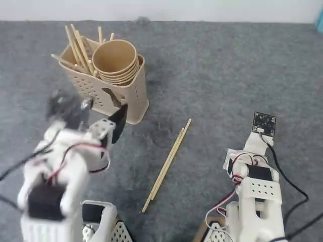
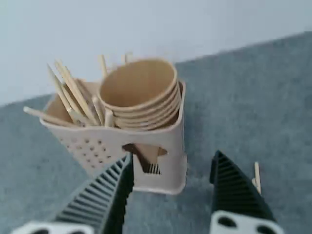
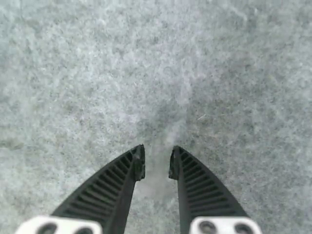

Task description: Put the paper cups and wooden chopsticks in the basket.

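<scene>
High view: two loose chopsticks (image 1: 167, 164) lie on the tabletop (image 1: 227, 75) beside the basket (image 1: 133, 98), which holds the paper cups (image 1: 117, 60). I'd swing my left claw (image 1: 102, 117) off the basket and pinch both sticks mid-length.

Left wrist view: that claw (image 2: 171, 161) gapes wide and empty, facing the basket.

Right wrist view: my right claw (image 3: 156, 163) points down at bare tabletop, barely parted and empty.

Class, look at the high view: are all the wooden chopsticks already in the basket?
No, two chopsticks lie on the carpet outside the basket.
</scene>
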Controlling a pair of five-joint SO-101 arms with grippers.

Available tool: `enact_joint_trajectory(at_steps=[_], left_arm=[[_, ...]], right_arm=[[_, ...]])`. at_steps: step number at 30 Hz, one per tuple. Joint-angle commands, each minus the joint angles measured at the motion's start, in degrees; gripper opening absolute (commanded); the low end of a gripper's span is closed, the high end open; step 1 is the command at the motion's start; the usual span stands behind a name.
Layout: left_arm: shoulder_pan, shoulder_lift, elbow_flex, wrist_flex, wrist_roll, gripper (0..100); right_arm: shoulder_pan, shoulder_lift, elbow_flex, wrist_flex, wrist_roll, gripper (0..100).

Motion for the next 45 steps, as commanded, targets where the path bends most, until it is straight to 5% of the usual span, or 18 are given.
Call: enact_joint_trajectory(at_steps=[1, 7, 11, 26, 45], left_arm=[[1.2, 17.5, -1.2, 3.5, -1.2, 24], [15.1, 25.2, 1.3, 10.5, -1.1, 24], [27.6, 25.9, 9.5, 2.9, -0.8, 24], [28.2, 63.3, 9.2, -27.2, 4.2, 24], [27.7, 90.0, -18.2, -1.1, 8.9, 24]], right_arm=[[0.7, -1.2, -0.1, -0.9, 0.8, 9.1], [0.8, -1.2, -0.1, -0.9, 0.8, 9.1], [0.8, -1.2, -0.1, -1.0, 0.8, 9.1], [0.9, -1.3, -0.1, -0.9, 0.8, 9.1], [0.9, -1.3, -0.3, -0.8, 0.9, 9.1]])
